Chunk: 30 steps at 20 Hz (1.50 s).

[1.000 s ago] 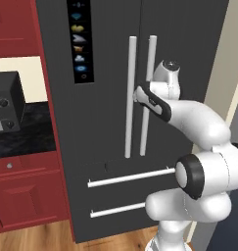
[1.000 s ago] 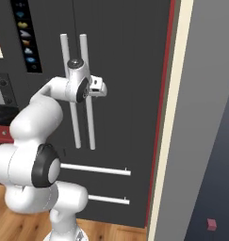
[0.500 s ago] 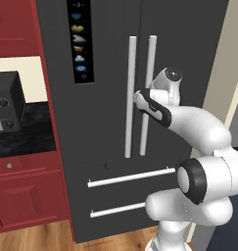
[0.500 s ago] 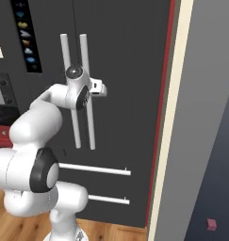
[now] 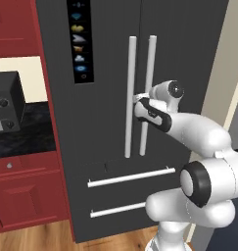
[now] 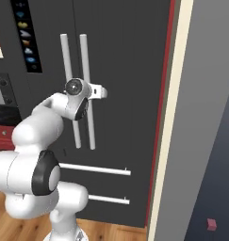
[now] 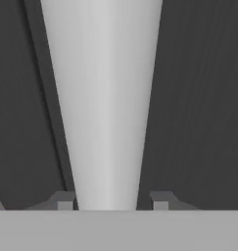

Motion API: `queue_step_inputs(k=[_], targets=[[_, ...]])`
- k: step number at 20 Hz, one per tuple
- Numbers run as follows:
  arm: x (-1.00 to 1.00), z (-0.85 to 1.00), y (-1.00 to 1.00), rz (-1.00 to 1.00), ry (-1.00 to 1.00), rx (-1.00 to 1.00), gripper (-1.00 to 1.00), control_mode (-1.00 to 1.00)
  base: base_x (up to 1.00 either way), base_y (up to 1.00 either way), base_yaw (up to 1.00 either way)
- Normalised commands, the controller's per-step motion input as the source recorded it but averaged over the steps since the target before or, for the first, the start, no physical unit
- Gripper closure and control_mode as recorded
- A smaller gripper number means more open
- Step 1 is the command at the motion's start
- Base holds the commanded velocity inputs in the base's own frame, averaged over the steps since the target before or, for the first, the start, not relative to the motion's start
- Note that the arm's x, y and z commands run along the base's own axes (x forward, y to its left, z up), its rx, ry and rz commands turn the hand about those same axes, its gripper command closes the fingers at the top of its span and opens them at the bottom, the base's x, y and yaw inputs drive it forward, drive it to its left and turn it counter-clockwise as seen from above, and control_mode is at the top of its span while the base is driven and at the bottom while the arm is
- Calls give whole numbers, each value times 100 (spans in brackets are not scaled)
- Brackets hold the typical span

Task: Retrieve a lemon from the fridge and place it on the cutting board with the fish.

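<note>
My gripper [image 7: 108,206] sat open around the fridge's [image 5: 110,54] right-door bar handle [image 5: 149,88], the left handle [image 5: 130,93] just beside it, both doors shut, a black microwave [image 5: 5,100] on the counter's [image 5: 27,130] left.

A wood-plank floor [image 5: 52,239] is seen beneath the fridge [image 5: 110,59], which stands directly on it. A black counter [image 5: 22,130] on red cabinets [image 5: 22,196] carries a dark microwave [image 5: 5,100].
</note>
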Motion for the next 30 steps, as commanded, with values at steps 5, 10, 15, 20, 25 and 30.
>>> queue_step_inputs(k=[5, 10, 15, 20, 25, 30], targets=[[-35, 25, -17, -2, 11, 0, 100, -100, 0, 0, 0], [-98, 51, -64, 0, 9, 0, 100, -100, 0, 0, 0], [-100, 50, -91, 0, 13, 0, 100, -100, 0, 0, 0], [-99, 55, -100, 0, 16, 6, 100, -100, 0, 0, 0], [-50, 34, -83, 3, 13, 4, 100, -100, 0, 0, 0], [-45, 36, -2, 0, 1, -4, -100, -100, 0, 0, 0]])
